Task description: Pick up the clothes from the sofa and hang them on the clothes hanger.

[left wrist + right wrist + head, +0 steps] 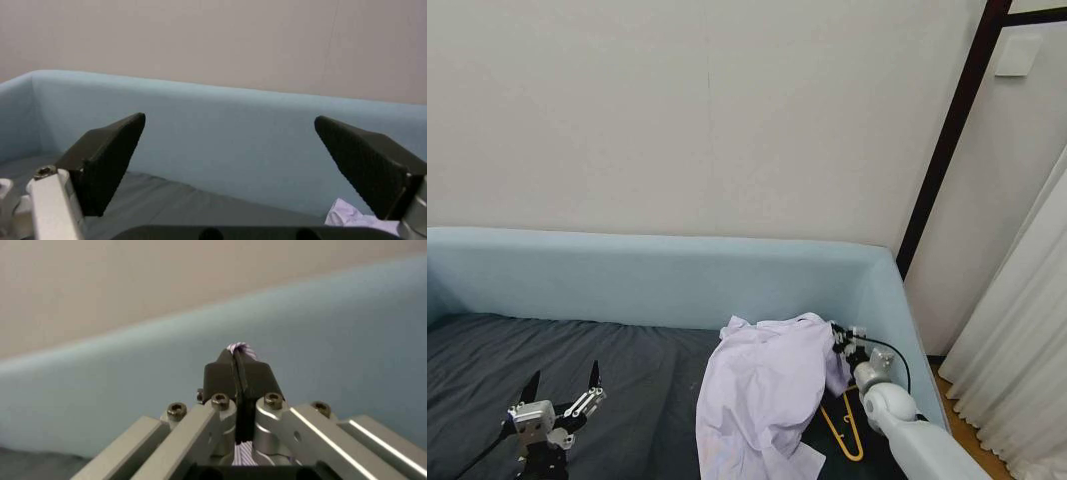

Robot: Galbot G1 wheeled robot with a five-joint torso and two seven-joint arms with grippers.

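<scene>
The pale lilac-white cloth shirt (762, 390) hangs loosely from the right gripper over the right-hand part of the light blue upholstered sofa (657, 280). Its upper edge is drawn up toward the sofa's right arm, and its lower folds are cut off by the bottom of the head view. The right gripper (838, 342) sits at that raised edge, just beside the sofa's right side wall. In the right wrist view its black fingers (257, 377) are pressed together, with a sliver of finely striped fabric (238, 347) pinched between them and poking out past the tips. How much cloth is caught there cannot be made out.

A yellow thin-framed clothes hanger (849, 436) lies on the dark grey seat cushion (627, 365), just beside the right arm. Only one loop of it shows. The rest is hidden under the shirt, and its hook cannot be seen.

The left gripper (562, 388) hangs over the seat cushion at the lower left, well apart from the shirt. Its two black fingers (107, 160) are spread wide with nothing between them. In the left wrist view a small corner of the shirt (348, 216) peeks out beside one finger, mostly covered by it.
</scene>
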